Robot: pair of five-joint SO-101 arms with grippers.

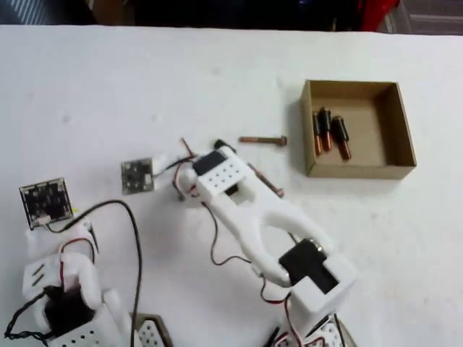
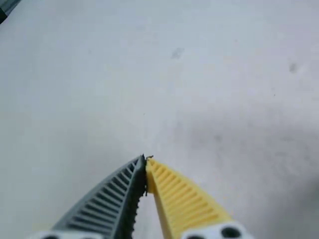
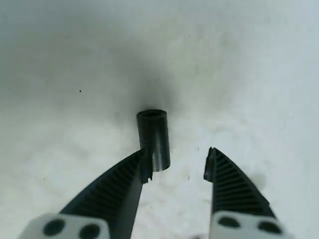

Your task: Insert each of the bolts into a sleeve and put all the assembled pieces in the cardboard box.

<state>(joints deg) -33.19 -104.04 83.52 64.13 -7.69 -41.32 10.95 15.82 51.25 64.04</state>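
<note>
A white table (image 1: pixel 108 87) was seen from above, with a brown open cardboard box (image 1: pixel 359 171) placed toward its right side. Three assembled pieces (image 1: pixel 329 134), black sleeves on copper-coloured bolts, were laid side by side inside the box. A loose copper-coloured metal bolt (image 1: pixel 262 140) was left on the table just left of the box. A second bolt (image 1: pixel 266 182) was partly covered by the white right arm (image 1: pixel 268 217), so its full length could not be made out.

In the right wrist view, the right gripper (image 3: pixel 177 164) was spread apart, with nothing clasped. A short black cylindrical sleeve (image 3: pixel 153 139) was laid on the table, with one end touching one black fingertip (image 3: pixel 143 167); part of it was hidden behind that fingertip.

The left gripper (image 2: pixel 145 160) was clenched on nothing, its grey and yellow tips met above bare table.
</note>
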